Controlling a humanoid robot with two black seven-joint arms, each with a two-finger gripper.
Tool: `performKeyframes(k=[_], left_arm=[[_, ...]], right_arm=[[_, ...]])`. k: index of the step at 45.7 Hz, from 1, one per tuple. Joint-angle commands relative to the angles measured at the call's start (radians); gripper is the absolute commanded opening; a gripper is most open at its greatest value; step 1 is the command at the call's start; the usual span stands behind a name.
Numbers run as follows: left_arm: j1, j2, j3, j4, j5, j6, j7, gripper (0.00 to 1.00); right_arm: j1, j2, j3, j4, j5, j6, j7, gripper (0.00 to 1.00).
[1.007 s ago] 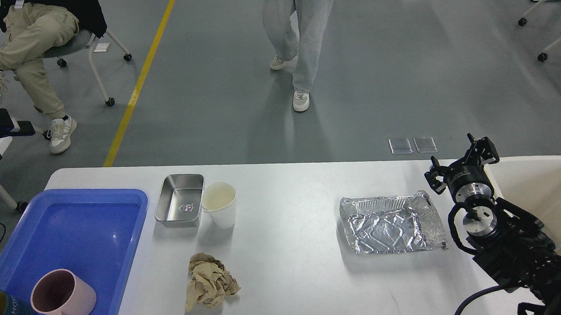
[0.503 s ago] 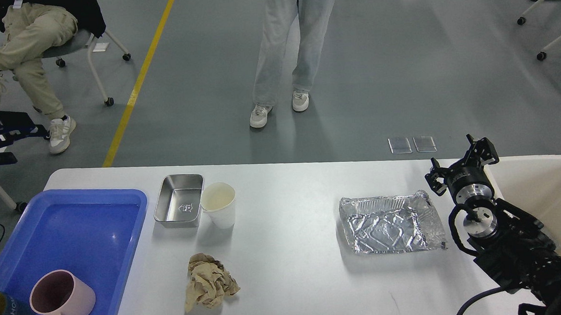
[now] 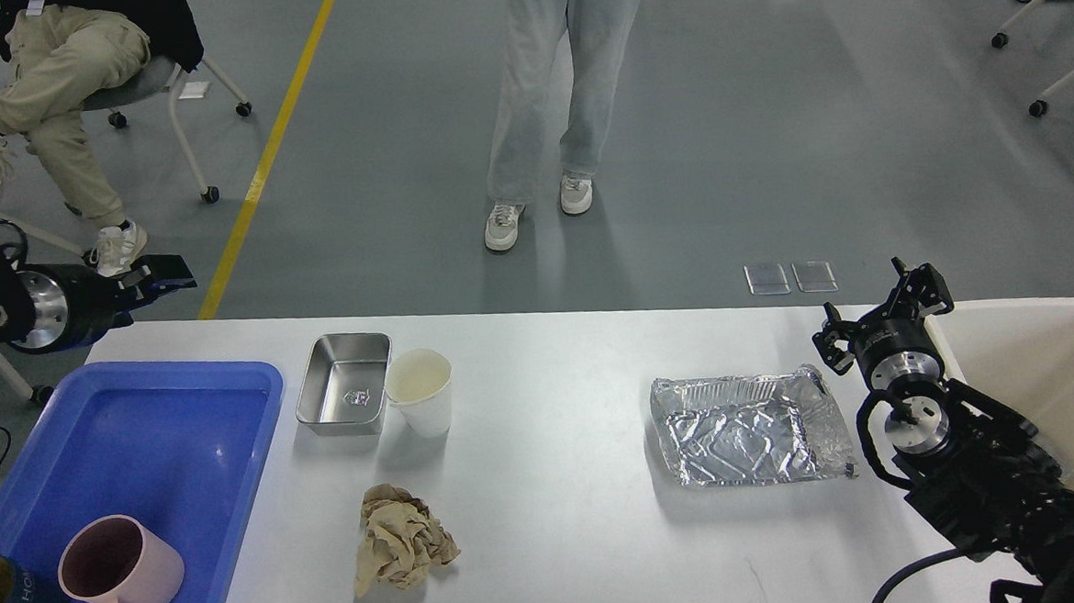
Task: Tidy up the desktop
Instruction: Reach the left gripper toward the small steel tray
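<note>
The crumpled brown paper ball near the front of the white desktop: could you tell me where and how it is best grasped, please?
Probably from straight above, closing the claw across the narrower upper lump of the crumpled brown paper ball. It lies loose and low on the white desktop, free on every side, and its soft folds should compress into a pinch.
</note>
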Motion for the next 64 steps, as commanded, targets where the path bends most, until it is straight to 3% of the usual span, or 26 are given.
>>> performKeyframes(k=[1,4,7,19,31,57,64], left_arm=[[-0.002,-0.103,0.021,0.039,0.0,0.055,0.074,0.87],[-0.002,-0.139,0.039,0.044,0.0,0.107,0.117,0.87],[-0.005,-0.169,0.083,0.047,0.0,0.14,0.134,0.87],[0.001,-0.252,0.14,0.086,0.002,0.154,0.133,0.87],[0.001,-0.304,0.28,0.149,0.007,0.2,0.136,0.87],[0.03,-0.419,0.286,0.223,0.004,0.204,0.116,0.84],[0.038,-0.434,0.288,0.254,0.004,0.203,0.073,0.83]], right_arm=[[0.001,0.001,0.0,0.0,0.0,0.0,0.0,1.0],[0.0,0.0,0.0,0.0,0.0,0.0,0.0,1.0],[-0.002,0.0,0.0,-0.001,0.0,0.0,0.0,1.0],[-0.004,0.0,0.0,-0.001,0.0,0.0,0.0,1.0],[-0.005,-0.003,-0.002,-0.003,0.0,0.0,0.0,1.0],[-0.02,-0.008,-0.002,-0.003,0.0,0.003,0.0,1.0],[-0.02,-0.008,-0.002,-0.003,0.0,0.003,0.0,1.0]])
